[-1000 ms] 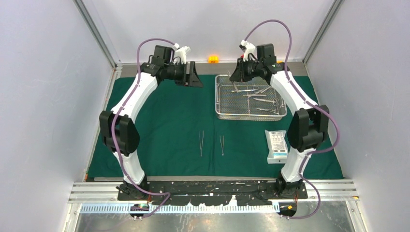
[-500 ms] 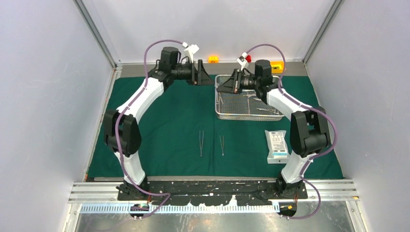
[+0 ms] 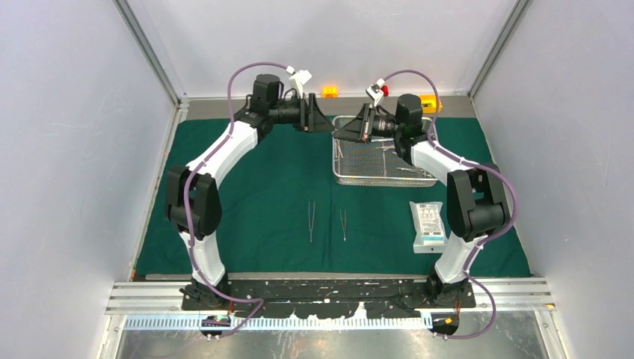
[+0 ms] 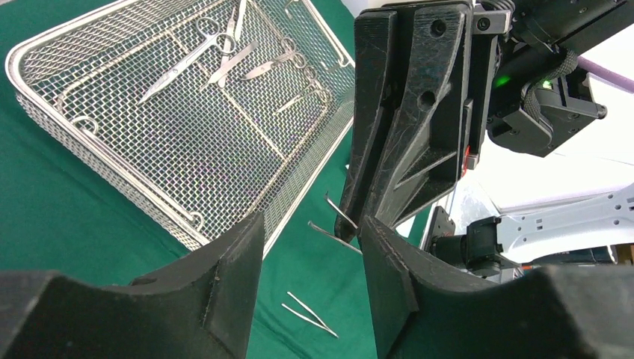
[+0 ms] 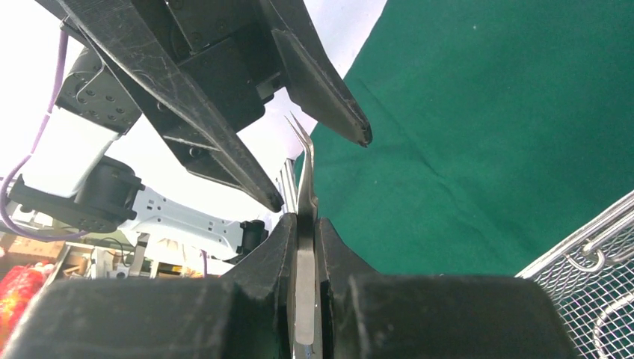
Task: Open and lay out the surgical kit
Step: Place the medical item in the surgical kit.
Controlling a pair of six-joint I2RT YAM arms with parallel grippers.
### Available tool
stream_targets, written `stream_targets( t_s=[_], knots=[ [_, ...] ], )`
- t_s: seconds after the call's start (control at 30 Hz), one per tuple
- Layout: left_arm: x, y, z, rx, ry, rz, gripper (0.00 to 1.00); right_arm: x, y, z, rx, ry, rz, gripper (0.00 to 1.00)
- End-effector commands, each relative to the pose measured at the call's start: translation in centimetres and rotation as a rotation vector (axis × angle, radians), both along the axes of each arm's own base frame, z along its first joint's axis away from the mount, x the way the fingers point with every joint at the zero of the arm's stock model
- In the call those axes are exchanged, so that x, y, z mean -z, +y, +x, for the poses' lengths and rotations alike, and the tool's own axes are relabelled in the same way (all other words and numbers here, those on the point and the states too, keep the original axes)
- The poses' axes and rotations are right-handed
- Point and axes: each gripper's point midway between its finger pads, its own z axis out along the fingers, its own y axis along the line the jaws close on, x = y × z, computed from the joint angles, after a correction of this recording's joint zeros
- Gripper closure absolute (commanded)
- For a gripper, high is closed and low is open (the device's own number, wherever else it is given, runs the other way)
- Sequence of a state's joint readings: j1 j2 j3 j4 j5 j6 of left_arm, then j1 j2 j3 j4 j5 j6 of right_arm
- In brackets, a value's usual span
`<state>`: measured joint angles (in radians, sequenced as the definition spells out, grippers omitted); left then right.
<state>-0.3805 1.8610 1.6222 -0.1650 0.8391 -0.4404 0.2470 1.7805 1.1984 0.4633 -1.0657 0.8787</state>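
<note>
The dark green drape (image 3: 254, 179) covers the table. At its back right stands the wire-mesh tray (image 3: 385, 180) (image 4: 16, 75), with scissors and forceps (image 4: 187, 63) inside. My right gripper (image 3: 341, 133) (image 5: 303, 218) is shut on bent-tip silver tweezers (image 5: 306, 168) (image 4: 334, 224), held in the air left of the tray. My left gripper (image 3: 323, 120) (image 4: 310, 224) faces it, open. The tweezers' tips reach between its fingers (image 5: 224, 142), close to one pad. Two more tweezers (image 3: 311, 221) (image 3: 343, 224) lie on the drape. A flat white pouch (image 3: 428, 224) lies front right.
A yellow box (image 3: 428, 103), an orange block (image 3: 329, 91) and a red block (image 3: 384, 90) sit on the bare strip behind the drape. Grey walls close in the left, right and back. The arms' bases stand at the near edge.
Both grippers swung inward over the last second and now meet nose to nose left of the tray. The left jaws have narrowed a little around the tweezers' tips.
</note>
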Motion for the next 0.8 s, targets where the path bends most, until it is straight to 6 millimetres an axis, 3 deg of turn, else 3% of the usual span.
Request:
stream_targets(
  t_s=[0.0, 0.5, 0.77],
  knots=[
    [-1.2, -0.6, 0.2, 0.037, -0.068, -0.032, 0.5, -0.9, 0.2, -0.2, -0.027, -0.047, 0.031, 0.99],
    [-1.8, -0.3, 1.5, 0.034, -0.068, -0.061, 0.63, 0.9, 0.3, -0.1, -0.039, -0.032, 0.012, 0.99],
    [-1.4, -0.3, 1.6, 0.045, -0.052, -0.064, 0.75, 1.3, 0.3, 0.2, -0.038, -0.027, 0.01, 0.99]
  ],
)
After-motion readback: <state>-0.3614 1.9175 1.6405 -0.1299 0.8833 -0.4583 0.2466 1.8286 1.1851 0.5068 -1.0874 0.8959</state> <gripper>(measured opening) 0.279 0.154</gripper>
